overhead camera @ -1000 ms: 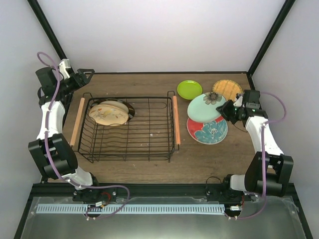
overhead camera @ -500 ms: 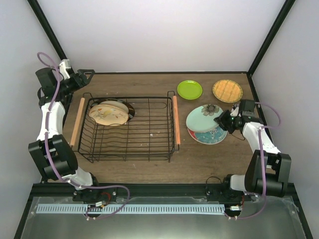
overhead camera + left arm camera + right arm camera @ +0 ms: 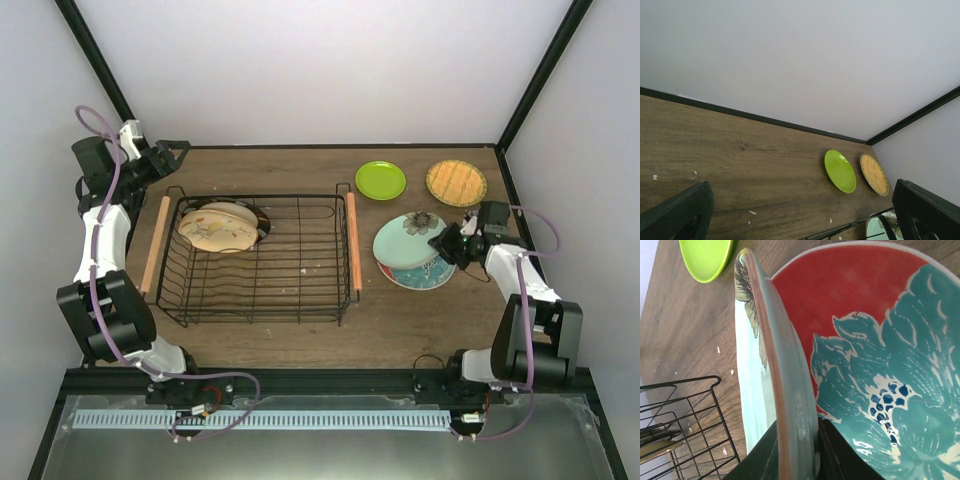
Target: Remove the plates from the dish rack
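Pale teal plate [image 3: 405,240] lies tilted over red plate [image 3: 865,360], right rim clamped by right fingers [image 3: 758,463]; left fingers [image 3: 677,214] spread, empty

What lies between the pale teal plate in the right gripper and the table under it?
The red flowered plate lies on the table, partly beneath the teal plate. The right wrist view shows it most clearly.

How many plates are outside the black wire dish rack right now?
4: small lime-green plate and orange gridded plate at the far edge; pale teal plate, held by the right gripper, over the red flowered plate. None apparently hidden.
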Motion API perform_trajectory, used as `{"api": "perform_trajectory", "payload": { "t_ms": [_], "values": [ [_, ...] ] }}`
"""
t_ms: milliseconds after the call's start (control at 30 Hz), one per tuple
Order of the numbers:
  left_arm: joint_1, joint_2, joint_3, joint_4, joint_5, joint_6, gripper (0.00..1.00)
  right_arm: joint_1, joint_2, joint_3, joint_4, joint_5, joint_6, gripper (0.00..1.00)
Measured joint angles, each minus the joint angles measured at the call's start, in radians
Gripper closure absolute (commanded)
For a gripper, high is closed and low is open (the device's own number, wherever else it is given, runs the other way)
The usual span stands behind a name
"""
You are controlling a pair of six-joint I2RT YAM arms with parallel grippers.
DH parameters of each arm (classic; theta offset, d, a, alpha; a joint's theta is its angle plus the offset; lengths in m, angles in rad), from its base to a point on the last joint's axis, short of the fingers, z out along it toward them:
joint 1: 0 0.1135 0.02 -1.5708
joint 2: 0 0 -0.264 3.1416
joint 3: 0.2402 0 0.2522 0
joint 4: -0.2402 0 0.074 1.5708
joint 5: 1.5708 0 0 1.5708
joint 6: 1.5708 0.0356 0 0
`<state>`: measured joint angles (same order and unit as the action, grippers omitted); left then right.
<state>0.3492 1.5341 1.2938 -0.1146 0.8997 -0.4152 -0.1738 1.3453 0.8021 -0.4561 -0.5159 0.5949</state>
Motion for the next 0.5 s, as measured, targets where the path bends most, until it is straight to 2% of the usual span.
{"api": "perform_trajectory", "payload": {
  "t_ms": [100, 267, 500],
  "values": [
    [0.0, 0.0, 0.0, 0.0, 0.0, 0.0, 0.0, 0.0, 0.013, 0.0, 0.0, 0.001, -0.005, 0.72],
    [0.0, 0.0, 0.0, 0.0, 0.0, 0.0, 0.0, 0.0, 0.037, 0.0, -0.011, 0.014, -0.023, 0.43],
    [0.0, 0.0, -0.001, 0.001, 0.0, 0.0, 0.0, 0.0, 0.049, 0.001, -0.036, 0.056, -0.049, 0.19]
  ]
}}
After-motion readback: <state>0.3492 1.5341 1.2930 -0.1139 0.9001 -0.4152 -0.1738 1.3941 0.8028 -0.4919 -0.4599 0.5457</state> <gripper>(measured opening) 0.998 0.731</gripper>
